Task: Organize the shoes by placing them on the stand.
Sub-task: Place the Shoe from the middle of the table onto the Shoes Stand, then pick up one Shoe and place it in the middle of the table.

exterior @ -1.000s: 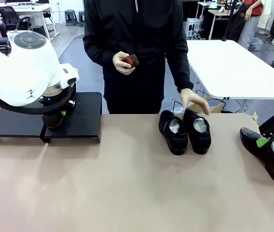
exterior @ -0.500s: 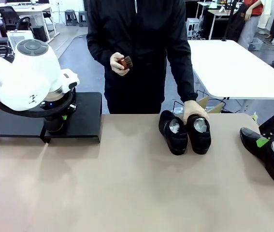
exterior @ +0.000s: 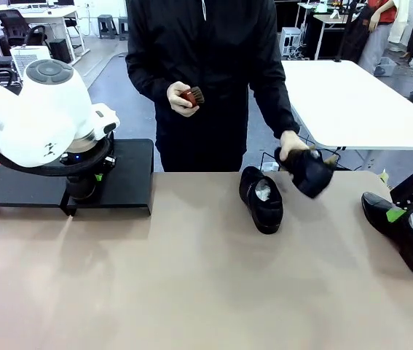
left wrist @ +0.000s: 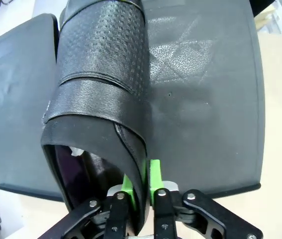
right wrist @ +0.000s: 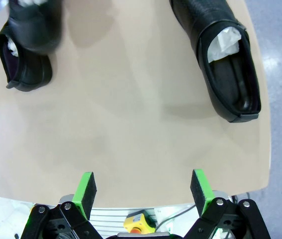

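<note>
My left gripper point(left wrist: 141, 180) pinches the heel wall of a black shoe point(left wrist: 101, 74) between its green pads; the shoe lies on the black stand point(left wrist: 205, 99). Seen from the front, that gripper point(exterior: 82, 186) reaches down onto the stand point(exterior: 130, 164) at the left. In the middle of the table lies one shoe point(exterior: 262, 198), and the person's hand holds another shoe point(exterior: 308, 169) in the air beside it. A further shoe point(exterior: 410, 237) lies at the right edge under my right gripper point(exterior: 408, 206). In the right wrist view that gripper point(right wrist: 143, 191) is open above bare table, short of this shoe point(right wrist: 228, 64).
The person stands at the far side and holds a small reddish-brown brush point(exterior: 191, 95) in the other hand. The tan table point(exterior: 191, 277) is bare across its front half. A white table point(exterior: 352, 102) stands behind at the right.
The person has picked one of the two middle shoes up off the table. My left arm has shifted slightly over the stand. The right arm has not moved.
</note>
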Motion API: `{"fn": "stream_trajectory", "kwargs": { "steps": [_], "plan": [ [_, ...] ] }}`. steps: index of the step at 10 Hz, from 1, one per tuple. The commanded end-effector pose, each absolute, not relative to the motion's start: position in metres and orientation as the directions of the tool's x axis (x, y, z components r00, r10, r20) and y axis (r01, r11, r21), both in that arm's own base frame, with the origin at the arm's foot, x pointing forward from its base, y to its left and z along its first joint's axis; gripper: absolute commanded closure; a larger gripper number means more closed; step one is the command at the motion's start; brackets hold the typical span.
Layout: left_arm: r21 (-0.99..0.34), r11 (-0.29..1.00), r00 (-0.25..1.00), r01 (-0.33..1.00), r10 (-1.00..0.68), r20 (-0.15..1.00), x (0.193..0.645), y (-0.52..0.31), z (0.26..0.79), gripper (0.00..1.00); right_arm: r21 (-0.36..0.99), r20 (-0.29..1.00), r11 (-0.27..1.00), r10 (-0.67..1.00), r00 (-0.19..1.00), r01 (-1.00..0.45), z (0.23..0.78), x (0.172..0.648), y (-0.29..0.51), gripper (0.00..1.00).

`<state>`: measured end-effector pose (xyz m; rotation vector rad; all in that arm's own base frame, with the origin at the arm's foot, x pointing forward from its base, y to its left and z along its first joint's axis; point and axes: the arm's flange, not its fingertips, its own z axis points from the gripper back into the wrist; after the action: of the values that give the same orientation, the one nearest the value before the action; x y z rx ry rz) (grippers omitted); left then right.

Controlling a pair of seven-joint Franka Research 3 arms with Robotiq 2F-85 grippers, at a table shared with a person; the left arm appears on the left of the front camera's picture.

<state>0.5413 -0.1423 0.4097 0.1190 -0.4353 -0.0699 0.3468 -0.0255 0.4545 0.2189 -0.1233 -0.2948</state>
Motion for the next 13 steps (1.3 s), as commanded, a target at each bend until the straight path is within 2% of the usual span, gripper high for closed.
{"fn": "stream_trajectory", "kwargs": {
  "steps": [1,3,4,8,9,13],
  "plan": [
    [0.144,0.990,0.891,0.003,-0.068,0.449,0.543,-0.144,0.412,0.42,0.233,0.088,0.935,-0.293,0.952,0.266,0.455,0.346,-0.025,0.00],
    [0.150,0.989,0.881,-0.009,-0.063,0.469,0.542,-0.144,0.419,0.04,0.233,0.088,0.935,-0.293,0.952,0.266,0.455,0.346,-0.025,0.00],
    [0.156,0.988,0.877,-0.015,-0.062,0.476,0.541,-0.143,0.424,0.00,0.233,0.088,0.935,-0.293,0.952,0.266,0.455,0.346,-0.025,0.00],
    [0.136,0.991,0.869,-0.009,-0.060,0.491,0.525,-0.145,0.447,0.00,0.233,0.088,0.935,-0.293,0.952,0.266,0.455,0.346,-0.025,0.00],
    [0.144,0.989,0.870,0.017,-0.085,0.485,0.538,-0.143,0.444,0.06,0.233,0.088,0.935,-0.293,0.952,0.266,0.455,0.346,-0.025,0.00],
    [0.144,0.989,0.870,0.017,-0.085,0.485,0.538,-0.143,0.444,0.06,0.233,0.088,0.935,-0.293,0.952,0.266,0.455,0.346,-0.025,0.00]
  ]
}}
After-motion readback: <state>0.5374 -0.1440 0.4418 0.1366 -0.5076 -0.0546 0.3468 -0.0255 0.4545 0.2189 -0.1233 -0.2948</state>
